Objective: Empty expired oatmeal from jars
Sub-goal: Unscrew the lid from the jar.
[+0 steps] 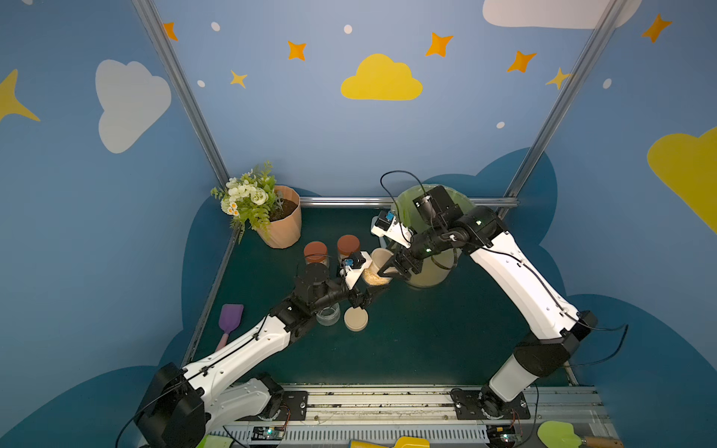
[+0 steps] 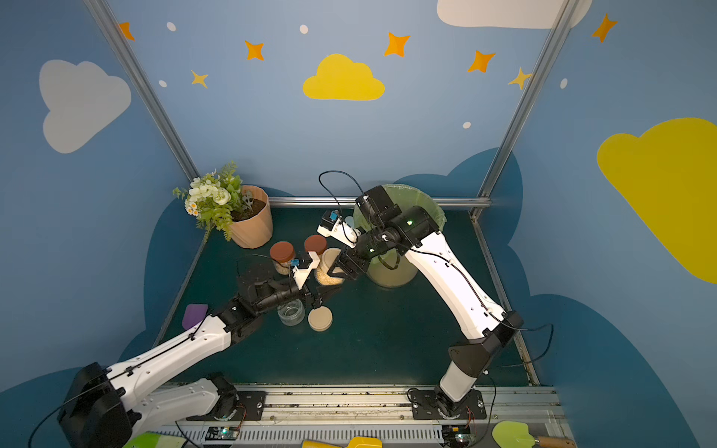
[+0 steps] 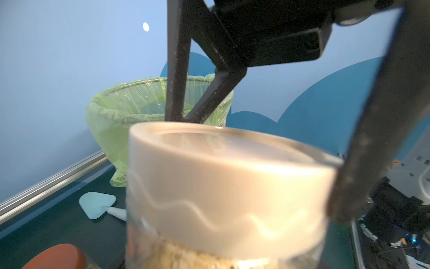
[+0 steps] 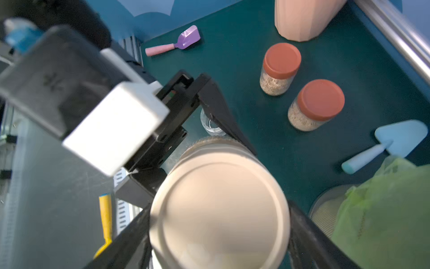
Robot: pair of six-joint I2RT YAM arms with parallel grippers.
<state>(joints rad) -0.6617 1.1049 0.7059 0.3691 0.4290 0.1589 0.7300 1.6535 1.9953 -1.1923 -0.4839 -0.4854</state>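
Observation:
A clear jar (image 1: 375, 276) of tan oatmeal (image 3: 186, 258) with a beige lid (image 4: 218, 216) is held tilted above the mat, beside the bin. My left gripper (image 1: 373, 288) is shut on its glass body from below. My right gripper (image 4: 218, 235) is shut on the beige lid, one finger (image 4: 307, 237) on each side. Two jars with rust-red lids (image 1: 316, 254) (image 1: 348, 246) stand behind, still holding oatmeal. An empty open jar (image 1: 328, 314) and a loose beige lid (image 1: 355, 319) lie under my left arm.
A beige bin (image 1: 426, 273) with a green liner (image 3: 121, 111) stands right of the held jar. A peach flowerpot (image 1: 283, 227) with flowers sits at the back left. A purple scoop (image 1: 230, 320) lies at the left and a light blue scoop (image 4: 395, 142) near the bin.

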